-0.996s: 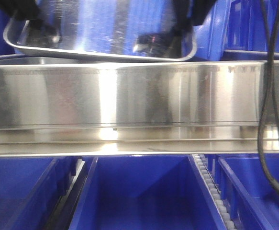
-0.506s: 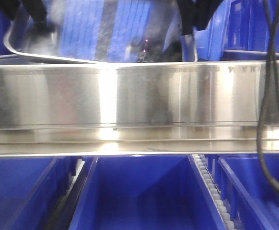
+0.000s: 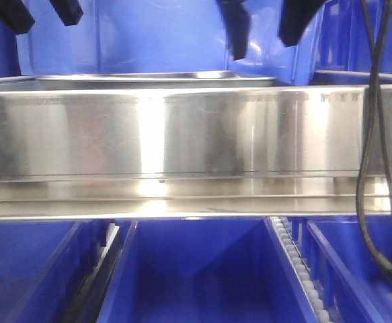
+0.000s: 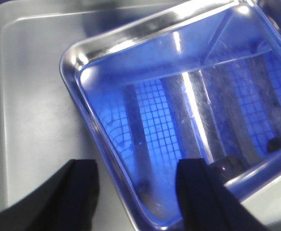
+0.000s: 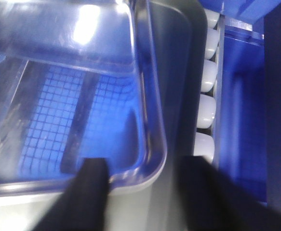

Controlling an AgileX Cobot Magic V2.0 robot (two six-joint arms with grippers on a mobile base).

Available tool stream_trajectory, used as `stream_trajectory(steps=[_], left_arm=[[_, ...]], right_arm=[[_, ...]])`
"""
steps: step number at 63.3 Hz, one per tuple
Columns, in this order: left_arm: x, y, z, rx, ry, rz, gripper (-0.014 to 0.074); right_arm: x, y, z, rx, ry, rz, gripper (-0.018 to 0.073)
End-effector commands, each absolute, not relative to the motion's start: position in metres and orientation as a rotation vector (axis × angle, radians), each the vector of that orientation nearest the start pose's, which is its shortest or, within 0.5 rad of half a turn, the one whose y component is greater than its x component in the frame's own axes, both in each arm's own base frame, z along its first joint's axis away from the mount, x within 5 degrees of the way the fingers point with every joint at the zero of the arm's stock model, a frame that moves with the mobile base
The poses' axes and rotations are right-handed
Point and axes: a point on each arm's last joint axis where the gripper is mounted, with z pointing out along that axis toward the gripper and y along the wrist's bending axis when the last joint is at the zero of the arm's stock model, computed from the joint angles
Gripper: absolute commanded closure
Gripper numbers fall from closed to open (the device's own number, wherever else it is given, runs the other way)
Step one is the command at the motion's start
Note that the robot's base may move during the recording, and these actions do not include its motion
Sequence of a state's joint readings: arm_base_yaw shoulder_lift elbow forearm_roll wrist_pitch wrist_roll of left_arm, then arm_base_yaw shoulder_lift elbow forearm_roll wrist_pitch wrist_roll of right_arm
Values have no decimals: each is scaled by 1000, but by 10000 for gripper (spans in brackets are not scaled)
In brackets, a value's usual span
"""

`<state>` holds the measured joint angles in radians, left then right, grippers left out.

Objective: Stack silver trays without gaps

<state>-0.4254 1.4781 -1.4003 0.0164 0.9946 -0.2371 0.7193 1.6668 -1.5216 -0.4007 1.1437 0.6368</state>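
A silver tray [image 4: 179, 110] with a mirror base lies flat, its rim [image 3: 155, 78] just showing behind the steel rail in the front view. It rests askew on a duller grey tray [image 4: 29, 106] with a rounded corner. My left gripper [image 4: 138, 192] is open, its black fingers [image 4: 77, 192] standing either side of the top tray's corner rim without touching it. My right gripper [image 5: 150, 192] is open too, straddling the tray's [image 5: 58, 106] other corner. In the front view both grippers [image 3: 41, 12] [image 3: 266, 27] hang above the tray.
A long polished steel rail [image 3: 196, 141] crosses the front view. Blue plastic bins [image 3: 196, 269] stand below it and behind the trays. White rollers [image 5: 207, 106] run along the grey tray's right side next to a blue bin [image 5: 241, 120]. A black cable [image 3: 370, 168] hangs at right.
The top tray, held up and tilted by both grippers a second ago, has come down flat behind the rail. Both grippers have let go and risen.
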Motion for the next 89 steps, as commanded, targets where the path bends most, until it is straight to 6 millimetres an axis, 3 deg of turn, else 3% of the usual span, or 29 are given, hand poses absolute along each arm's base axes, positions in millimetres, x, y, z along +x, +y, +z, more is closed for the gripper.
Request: stream_trajectory(steps=[1, 8, 16, 24, 28, 35, 41, 47, 56, 68, 78, 89], left_arm=[[282, -131, 363, 246, 2540, -277, 430], [281, -133, 365, 231, 2533, -331, 633], [277, -134, 377, 267, 2441, -351, 590], [263, -136, 411, 346, 2199, -392, 592], [246, -136, 433, 403, 2048, -410, 592], [216, -134, 455, 522, 1813, -403, 592], [186, -128, 461, 543, 1662, -438, 592], [164, -121, 456, 539, 1570, -471, 592], [132, -103, 433, 566, 1512, -473, 592], [103, -80, 389, 567, 1500, -468, 592], [89, -69, 369, 560, 1481, -472, 592], [84, -66, 362, 560, 1483, -472, 592]], right_arm=[[282, 204, 339, -248, 2562, -81, 498], [279, 201, 352, -244, 2510, -24, 620], [271, 196, 374, -236, 2422, 63, 643], [261, 185, 396, -230, 2333, 94, 643], [259, 180, 402, -229, 2306, 77, 643], [256, 176, 406, -226, 2296, 52, 643], [257, 175, 406, -227, 2293, 29, 643], [258, 173, 407, -232, 2278, 2, 643], [258, 171, 407, -230, 2281, -31, 643], [259, 172, 408, -236, 2263, -13, 643], [260, 175, 410, -247, 2233, 16, 643], [263, 180, 415, -270, 2165, 80, 643]])
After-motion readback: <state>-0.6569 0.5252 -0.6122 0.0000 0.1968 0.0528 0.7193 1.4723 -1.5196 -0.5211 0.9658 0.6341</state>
